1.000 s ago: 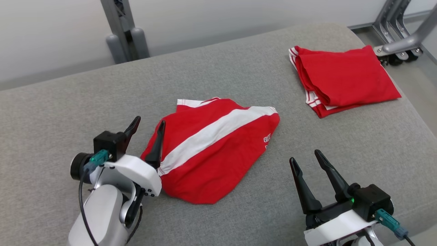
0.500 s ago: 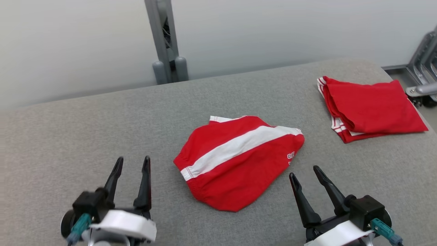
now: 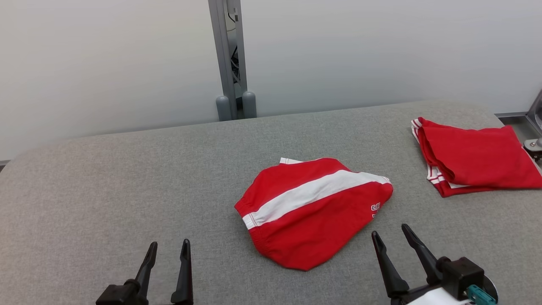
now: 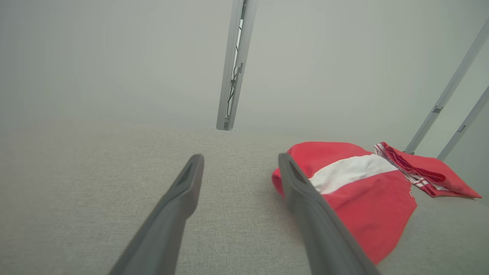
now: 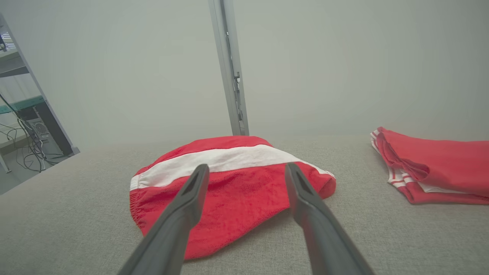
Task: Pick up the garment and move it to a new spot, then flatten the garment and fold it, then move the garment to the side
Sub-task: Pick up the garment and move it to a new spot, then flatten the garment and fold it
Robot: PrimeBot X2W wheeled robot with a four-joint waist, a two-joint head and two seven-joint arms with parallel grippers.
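A folded red garment point(image 3: 313, 212) with a broad white stripe lies in the middle of the grey padded table point(image 3: 127, 190); it also shows in the left wrist view as the garment point(image 4: 355, 191) and in the right wrist view as the garment point(image 5: 229, 179). My left gripper point(image 3: 168, 248) stands open at the lower left, apart from the garment, with nothing between its fingers. My right gripper point(image 3: 391, 234) is open at the lower right, just short of the garment's near right edge, holding nothing.
A second folded red garment point(image 3: 474, 159) with white trim lies at the table's far right edge. A grey metal post point(image 3: 228, 63) rises behind the table against a pale wall. Metal frame parts point(image 3: 534, 144) stand at the far right.
The head camera has tilted up, so the whole scene sits lower. My left gripper has drawn back from the garment's left edge toward the near table edge. The garment lies as before.
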